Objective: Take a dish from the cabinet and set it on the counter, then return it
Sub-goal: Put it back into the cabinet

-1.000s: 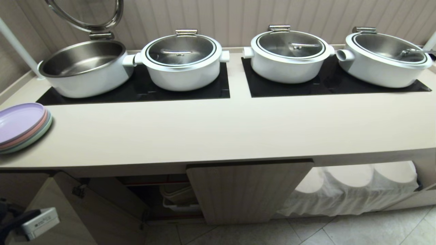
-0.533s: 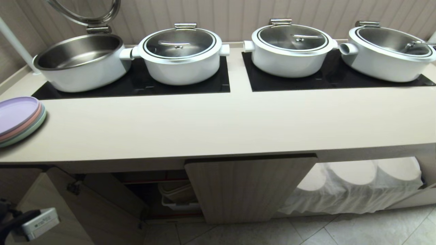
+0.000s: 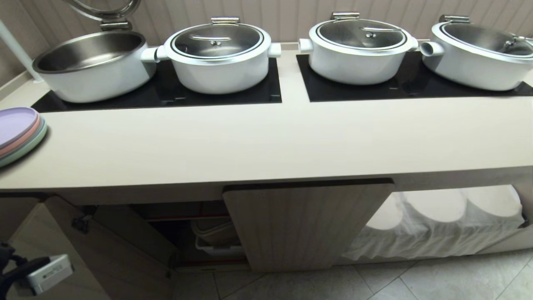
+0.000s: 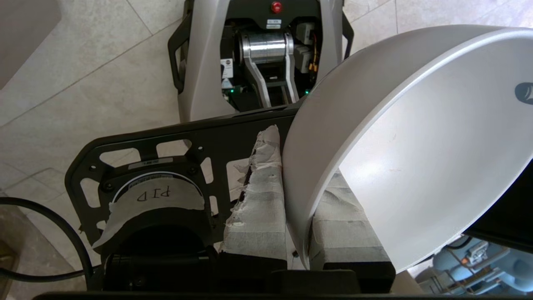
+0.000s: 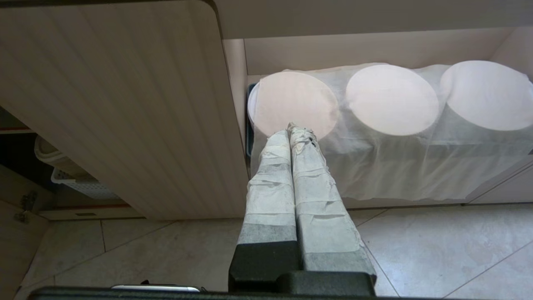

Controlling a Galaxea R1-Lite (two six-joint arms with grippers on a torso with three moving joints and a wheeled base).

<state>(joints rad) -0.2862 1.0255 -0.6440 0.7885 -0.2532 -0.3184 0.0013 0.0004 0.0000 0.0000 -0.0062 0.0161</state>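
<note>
Left wrist view gives me the dish (image 4: pixel 416 141) best: a plain white bowl tipped on edge, its rim pinched between the tape-wrapped fingers (image 4: pixel 256 208) of my left gripper (image 4: pixel 297 233), which is clamped on the bowl's wall over the robot's own base and the tiled floor (image 4: pixel 83 75). So the bowl is in my hand, down low at my left side, neither on a shelf nor on the counter (image 3: pixel 266 141). From the head view I see only the back of my left arm at the lower left corner, beside the cabinet (image 3: pixel 308 225), whose left door (image 3: pixel 83 250) hangs open while the right door is shut; inside the dark opening there is a shelf edged in red and a pale basket (image 3: pixel 218 246) with stacked containers. The counter's front strip is bare of any bowl, with a stack of pastel plates (image 3: pixel 18 133) at its left end and four white pots (image 3: pixel 220 54) on the black panels behind. My right gripper (image 5: pixel 293 133) is parked, fingers pressed together on nothing, pointing toward the cloth-draped opening (image 5: pixel 391 137). I judge the bowl is mid-carry; which leg I cannot tell, and closing the door remains.
</note>
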